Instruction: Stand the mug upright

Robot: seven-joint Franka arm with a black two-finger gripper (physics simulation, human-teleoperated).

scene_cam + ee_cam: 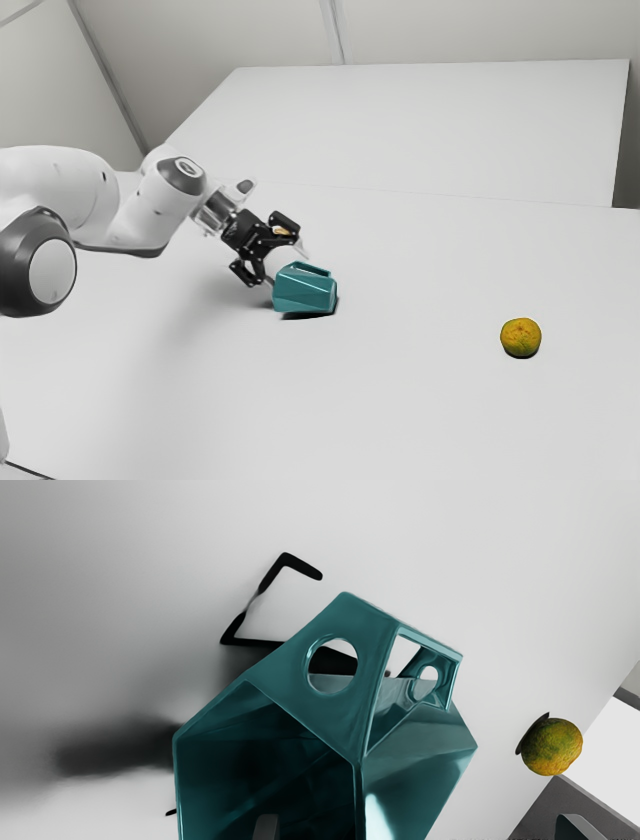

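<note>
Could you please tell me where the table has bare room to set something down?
In the exterior view, bare table lies between the mug and the yellow fruit, and nearer the camera than both. It is crowded at the mug, where the pincer reaches in close.

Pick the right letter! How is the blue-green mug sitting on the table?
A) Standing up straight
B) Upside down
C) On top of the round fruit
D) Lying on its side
D, because the mug is tipped over with its open mouth facing sideways, toward the gripper.
</note>
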